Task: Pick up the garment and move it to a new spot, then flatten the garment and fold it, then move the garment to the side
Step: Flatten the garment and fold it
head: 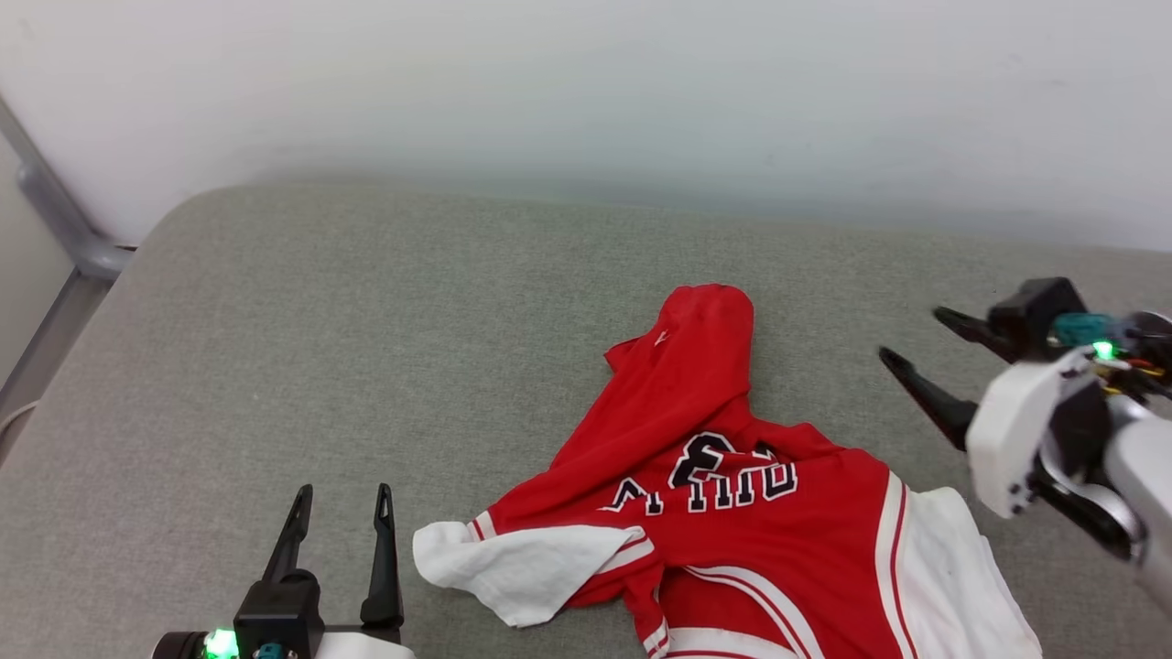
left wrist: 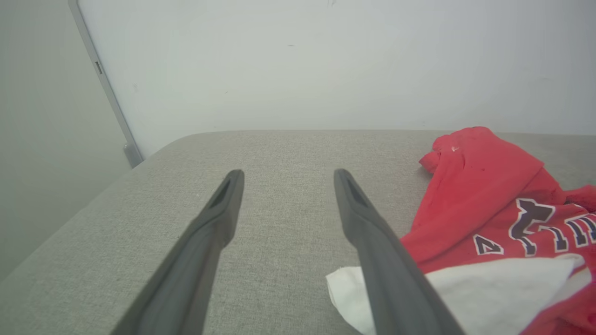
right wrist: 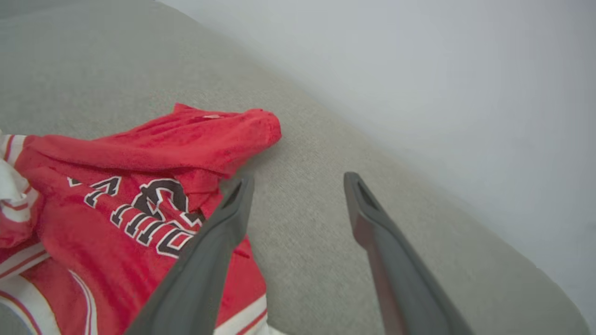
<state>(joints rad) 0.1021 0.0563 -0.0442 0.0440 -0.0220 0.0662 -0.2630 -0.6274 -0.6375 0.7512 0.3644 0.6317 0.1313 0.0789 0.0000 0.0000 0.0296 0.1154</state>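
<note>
1. A red garment (head: 723, 476) lies rumpled on a grey cushion (head: 366, 320), toward 5 o'clock of the pad. One end is bunched into a hump pointing to 12 o'clock, and a white sleeve (head: 522, 567) is folded over at the heap's 8 o'clock.
2. The left gripper (head: 342, 499) waits at 7 o'clock near that sleeve, fingers apart and holding nothing. The right gripper (head: 911, 334) hangs at 3 o'clock, fingers spread and empty, clear of the cloth.
3. Flattening looks to be the step in hand. It would go best with each gripper pinching a single outer edge, one at the hump and one at a sleeve, then drawing them apart low over the pad.
4. A pale wall (head: 586, 91) runs along 12 o'clock and a metal rail (head: 55, 210) stands at 10 o'clock, both well clear. The likely obstacle is the overlapping layers, since thin fabric invites a double pinch.
</note>
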